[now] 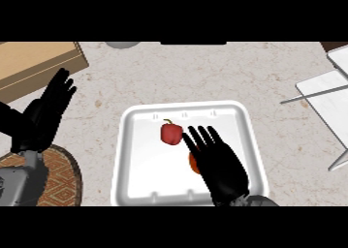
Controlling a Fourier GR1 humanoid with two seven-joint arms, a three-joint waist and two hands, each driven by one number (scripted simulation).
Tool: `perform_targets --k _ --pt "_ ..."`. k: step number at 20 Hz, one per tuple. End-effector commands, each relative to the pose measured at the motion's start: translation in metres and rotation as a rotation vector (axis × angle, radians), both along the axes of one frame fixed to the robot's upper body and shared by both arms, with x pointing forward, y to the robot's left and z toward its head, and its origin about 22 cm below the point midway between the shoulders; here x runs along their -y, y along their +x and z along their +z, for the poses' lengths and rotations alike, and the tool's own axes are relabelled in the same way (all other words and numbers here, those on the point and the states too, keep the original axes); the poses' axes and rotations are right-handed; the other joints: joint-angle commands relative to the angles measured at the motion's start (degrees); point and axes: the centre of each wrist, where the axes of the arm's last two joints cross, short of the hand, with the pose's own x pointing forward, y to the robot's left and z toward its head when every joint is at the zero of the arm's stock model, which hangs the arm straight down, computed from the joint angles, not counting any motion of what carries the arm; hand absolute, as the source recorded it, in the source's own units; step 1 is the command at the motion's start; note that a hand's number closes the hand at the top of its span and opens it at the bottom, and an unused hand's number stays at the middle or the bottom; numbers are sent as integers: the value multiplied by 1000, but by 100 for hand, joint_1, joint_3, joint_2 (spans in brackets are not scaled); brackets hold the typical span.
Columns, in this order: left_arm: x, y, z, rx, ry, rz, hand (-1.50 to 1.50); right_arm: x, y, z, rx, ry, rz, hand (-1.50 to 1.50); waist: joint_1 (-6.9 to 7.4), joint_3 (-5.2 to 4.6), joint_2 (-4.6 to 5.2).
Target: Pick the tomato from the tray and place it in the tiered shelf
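A white tray (134,145) lies on the counter in the middle of the head view. On it rests a red pepper (171,133) with a green stem, and just below it a red-orange tomato (194,163) that my right hand mostly hides. My right hand (221,167) hovers over the tray with straight fingers pointing up-left, covering the tomato. My left hand (40,118) stands open at the left, fingers up, away from the tray. The white tiered shelf (334,92) sits at the right edge.
A wooden box (29,65) sits at the back left. A round woven mat (62,177) lies under my left forearm. A grey round object (122,44) shows at the top edge.
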Motion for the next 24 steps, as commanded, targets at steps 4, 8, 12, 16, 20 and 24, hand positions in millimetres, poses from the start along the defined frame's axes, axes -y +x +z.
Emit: perform_targets --k 4,8,12,16,20,24 --pt "-3 11 -8 18 -12 -4 0 -12 24 -26 -21 -4 -1 -150 -7 -1 5" --pt "-4 7 7 12 -13 13 0 -17 29 -30 -66 -15 -1 150 -6 -1 2" --pt "7 8 13 14 -3 -16 0 -2 42 -53 -53 -39 39 150 7 1 5" --pt "8 7 -1 10 -2 1 0 -8 28 -41 70 -25 108 150 -10 0 -1" --pt "-13 5 0 -3 3 4 0 -30 5 -65 64 45 64 150 -5 0 0" --pt "-3 4 -5 -8 -2 20 0 -28 -43 -55 -132 42 -94 150 -150 -5 -37"
